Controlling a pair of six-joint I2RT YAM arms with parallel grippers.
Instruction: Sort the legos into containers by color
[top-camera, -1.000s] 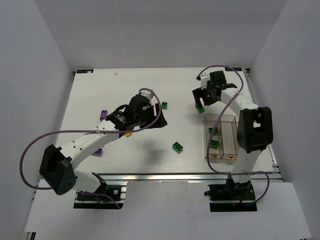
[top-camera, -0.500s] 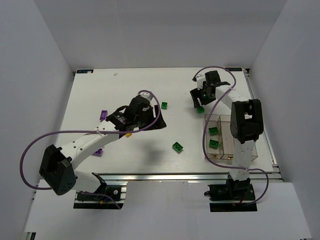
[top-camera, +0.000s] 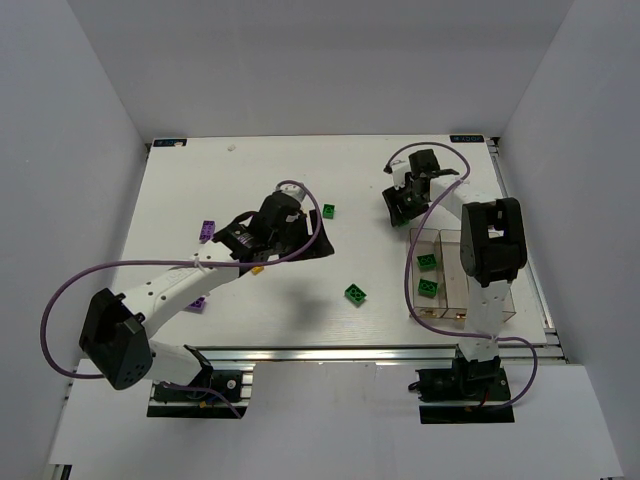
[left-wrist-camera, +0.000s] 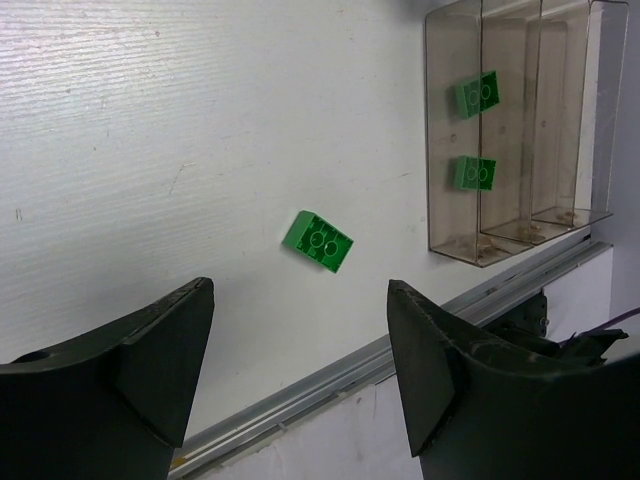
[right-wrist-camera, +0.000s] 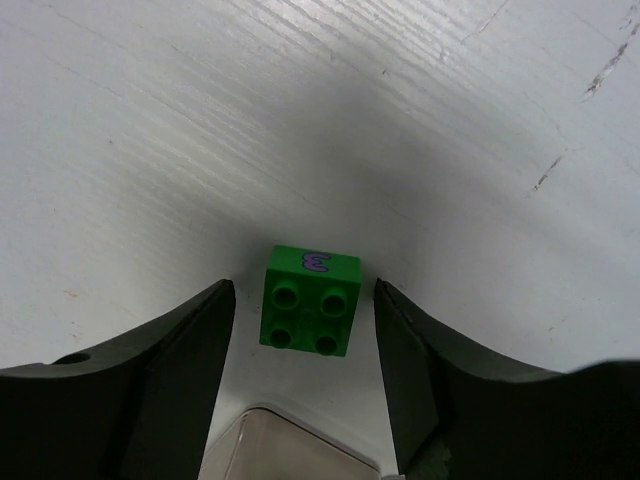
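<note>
My right gripper (right-wrist-camera: 303, 292) is open and straddles a green lego (right-wrist-camera: 310, 302) lying studs-up on the table, a gap on each side. In the top view this gripper (top-camera: 402, 203) is just beyond the containers (top-camera: 462, 300), and the lego under it is partly hidden. Two green legos (top-camera: 427, 262) (top-camera: 429, 288) lie in the left bin. My left gripper (top-camera: 262, 238) is open and empty at mid-table; its wrist view shows a loose green lego (left-wrist-camera: 318, 241) and the containers (left-wrist-camera: 585, 110). Another green lego (top-camera: 328, 211), purple legos (top-camera: 207, 230) (top-camera: 196, 303) and a yellow one (top-camera: 257, 268) lie loose.
A loose green lego (top-camera: 355, 293) lies between the arms near the front. The corner of the nearest bin (right-wrist-camera: 290, 450) is right below my right fingers. The table's metal front rail (left-wrist-camera: 330, 385) runs close under my left gripper's view. White walls enclose the table.
My right gripper has come down over the green lego beside the bins, and its forearm has swung over them. The left arm has not moved.
</note>
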